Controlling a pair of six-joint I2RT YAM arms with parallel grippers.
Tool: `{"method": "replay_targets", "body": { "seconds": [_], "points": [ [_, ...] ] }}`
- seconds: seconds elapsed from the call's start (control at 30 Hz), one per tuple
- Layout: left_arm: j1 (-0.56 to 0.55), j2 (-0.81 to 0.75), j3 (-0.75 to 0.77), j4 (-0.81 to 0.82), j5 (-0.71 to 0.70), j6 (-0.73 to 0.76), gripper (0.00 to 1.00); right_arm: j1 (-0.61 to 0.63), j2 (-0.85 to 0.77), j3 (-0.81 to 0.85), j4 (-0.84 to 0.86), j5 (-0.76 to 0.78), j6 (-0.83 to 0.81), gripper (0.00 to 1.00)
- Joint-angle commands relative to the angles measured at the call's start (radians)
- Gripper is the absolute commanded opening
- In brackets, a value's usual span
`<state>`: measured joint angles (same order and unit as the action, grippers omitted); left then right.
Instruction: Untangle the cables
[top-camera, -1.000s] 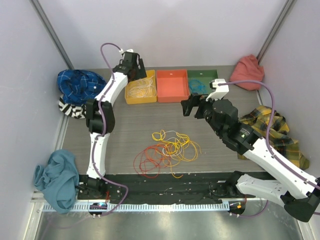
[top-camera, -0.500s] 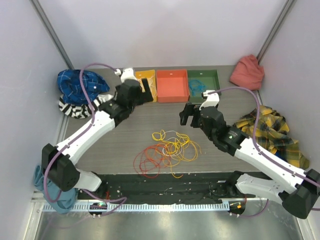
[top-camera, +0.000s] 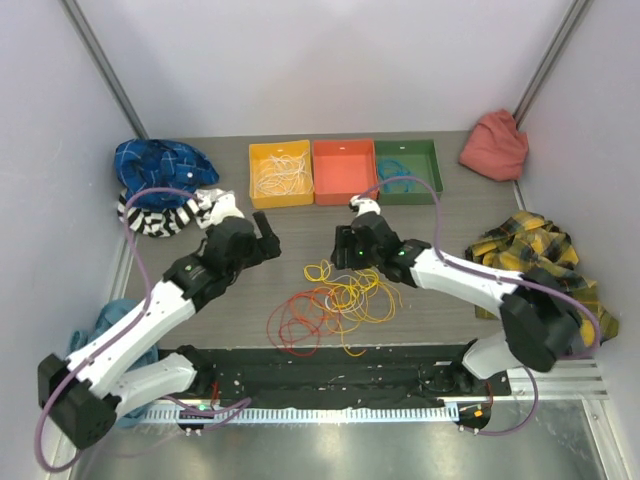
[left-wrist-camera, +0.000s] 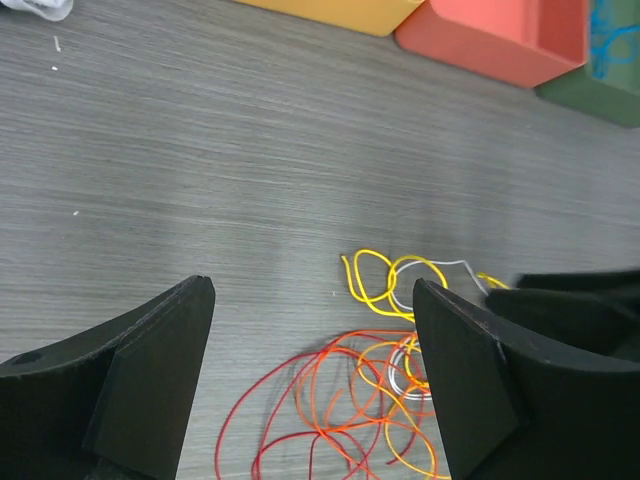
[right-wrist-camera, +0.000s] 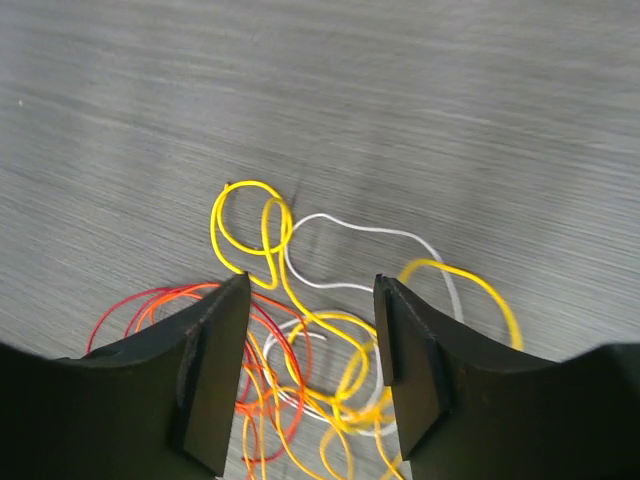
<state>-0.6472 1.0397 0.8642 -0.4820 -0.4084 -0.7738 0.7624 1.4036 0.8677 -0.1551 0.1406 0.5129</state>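
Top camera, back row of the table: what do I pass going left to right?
From the left: blue cloth → yellow bin → orange bin → green bin → pink cloth.

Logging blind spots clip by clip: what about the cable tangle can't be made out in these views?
- Top view: the cables are too thin to trace which strand crosses over which.
- Right wrist view: the fingers of the right gripper and the bottom edge hide the lower part of the tangle.
- Left wrist view: one finger of the left gripper covers the tangle's right side, and the bottom edge cuts off the red loops.
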Motion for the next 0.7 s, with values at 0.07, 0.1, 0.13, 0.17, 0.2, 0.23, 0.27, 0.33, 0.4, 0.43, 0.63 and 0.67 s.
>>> {"method": "replay_targets", "body": {
  "seconds": [0.07,0.1,0.13,0.17,0.2,0.23,0.27,0.33,0.4,0.43,0.63,0.67],
  "points": [
    [-0.005,-0.168,-0.120,-0.012,-0.026,-0.071,0.85,0.018,0.113,0.079,0.129,-0.128,0.033,0.64],
    [-0.005,-0.191,-0.131,-0.012,-0.026,-0.074,0.85,0.018,0.127,0.088,0.124,-0.127,0.032,0.65],
    [-0.005,-0.201,-0.149,-0.010,-0.021,-0.074,0.85,0.020,0.158,0.099,0.118,-0.127,0.026,0.65],
    [-0.005,-0.205,-0.152,-0.015,-0.021,-0.074,0.85,0.020,0.172,0.117,0.105,-0.125,0.022,0.65],
    [-0.005,-0.207,-0.157,-0.017,-0.021,-0.074,0.85,0.020,0.182,0.122,0.103,-0.125,0.021,0.64],
    [-0.005,-0.207,-0.159,-0.018,-0.020,-0.073,0.85,0.020,0.202,0.125,0.106,-0.125,0.019,0.60],
    [-0.005,-0.205,-0.157,-0.023,-0.018,-0.071,0.85,0.018,0.210,0.128,0.108,-0.127,0.022,0.57],
    [-0.005,-0.196,-0.157,-0.023,-0.015,-0.064,0.84,0.020,0.219,0.131,0.112,-0.128,0.026,0.39],
    [-0.005,-0.188,-0.157,-0.017,-0.013,-0.058,0.84,0.018,0.219,0.137,0.112,-0.127,0.024,0.24],
    [-0.005,-0.184,-0.156,-0.014,-0.013,-0.056,0.84,0.020,0.215,0.142,0.106,-0.125,0.019,0.12],
    [-0.005,-0.175,-0.157,0.013,0.008,-0.056,0.84,0.015,0.146,0.267,-0.010,-0.049,-0.068,0.01],
    [-0.005,-0.176,-0.157,0.011,0.010,-0.059,0.84,0.014,0.138,0.280,-0.021,-0.042,-0.076,0.01]
  ]
}}
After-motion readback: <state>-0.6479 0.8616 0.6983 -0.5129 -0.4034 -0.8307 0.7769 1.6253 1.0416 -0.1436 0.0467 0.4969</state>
